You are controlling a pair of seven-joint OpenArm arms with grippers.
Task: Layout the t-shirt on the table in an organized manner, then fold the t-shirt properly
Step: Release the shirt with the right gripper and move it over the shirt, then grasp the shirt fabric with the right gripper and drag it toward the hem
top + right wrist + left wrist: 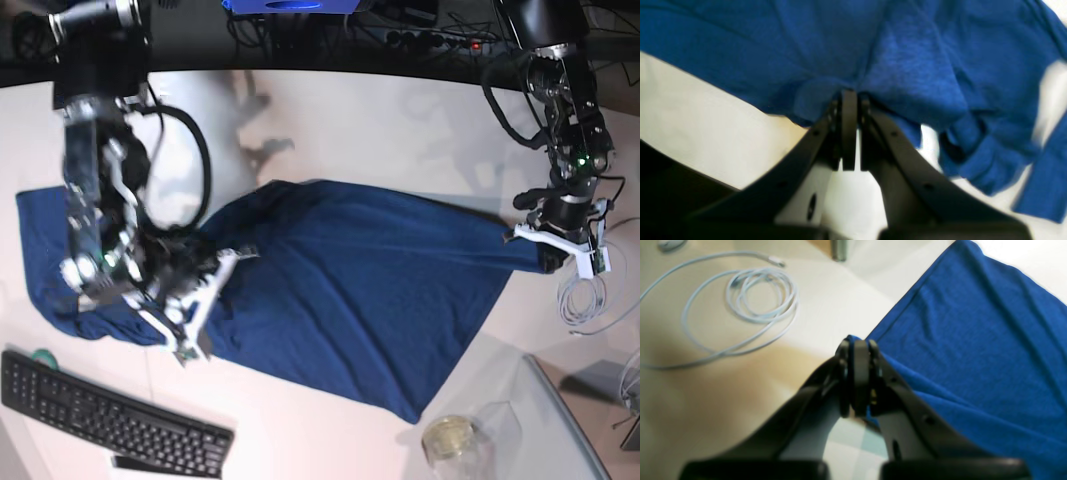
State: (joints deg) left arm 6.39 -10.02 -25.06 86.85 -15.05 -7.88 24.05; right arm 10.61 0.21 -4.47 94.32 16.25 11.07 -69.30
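Observation:
The navy-blue t-shirt (350, 290) lies spread across the white table (400, 130), with one part bunched at the left. On the right of the base view my left gripper (540, 252) is shut on the shirt's far right corner. The left wrist view shows its jaws (857, 343) pinching the hem of the t-shirt (973, 340) above the table (723, 400). My right gripper (238, 256) is shut on a fold of the shirt left of centre. In the right wrist view its tips (849, 94) bite into crumpled t-shirt (907, 50), lifted off the table (706, 126).
A black keyboard (110, 420) lies at the front left edge. A glass jar (450, 437) stands at the front right. A coiled white cable (760, 295) lies beside my left gripper, also seen as the cable (580, 298) near the right edge.

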